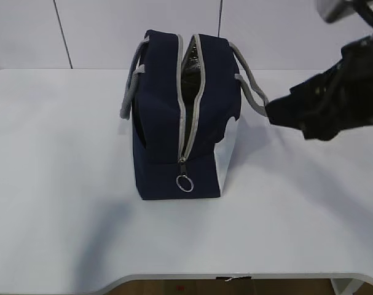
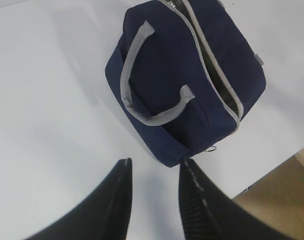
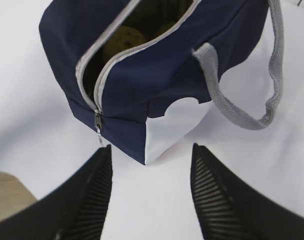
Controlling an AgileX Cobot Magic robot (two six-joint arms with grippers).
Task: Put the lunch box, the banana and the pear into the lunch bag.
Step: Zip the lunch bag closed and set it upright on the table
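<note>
The boxy navy fabric lunch bag [image 1: 174, 129] (white lower panel, grey webbing handles [image 2: 141, 95]) stands upright on the smooth white table [image 1: 51, 184], zipper [image 1: 185, 132] open, something yellow inside. Both ribbed black claws, left [image 2: 154, 175] and right [image 3: 150, 165], hover just beside it, parted and empty.

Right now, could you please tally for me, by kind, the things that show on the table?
Lunch bag: 1, unzipped
Yellow fruit inside the bag: 2 showing; which fruit cannot be told
Lunch box: 0 showing
Total: 3
</note>
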